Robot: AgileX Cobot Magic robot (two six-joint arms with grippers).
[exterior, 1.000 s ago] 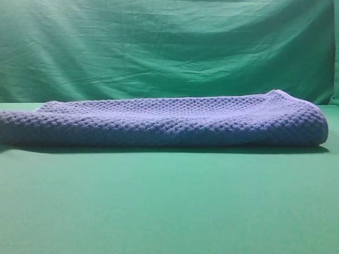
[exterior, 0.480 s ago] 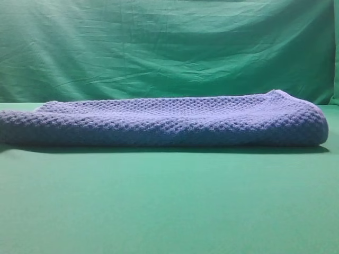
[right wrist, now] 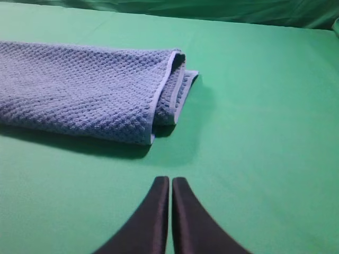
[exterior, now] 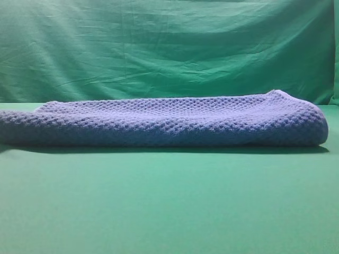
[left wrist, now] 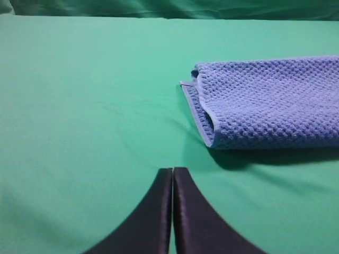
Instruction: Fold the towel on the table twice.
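Observation:
The blue-grey waffle-weave towel (exterior: 164,121) lies folded in a long flat band across the green table (exterior: 169,201), reaching from the left edge almost to the right edge of the exterior high view. Its left end (left wrist: 265,100) shows layered edges in the left wrist view. Its right end (right wrist: 90,90) shows layered edges in the right wrist view. My left gripper (left wrist: 172,174) is shut and empty, above the table short of the towel's left end. My right gripper (right wrist: 170,182) is shut and empty, short of the towel's right end. Neither gripper shows in the exterior high view.
A wrinkled green backdrop curtain (exterior: 169,47) hangs behind the table. Bare green table surface lies in front of the towel (exterior: 169,211) and beside both its ends (left wrist: 85,95) (right wrist: 265,106).

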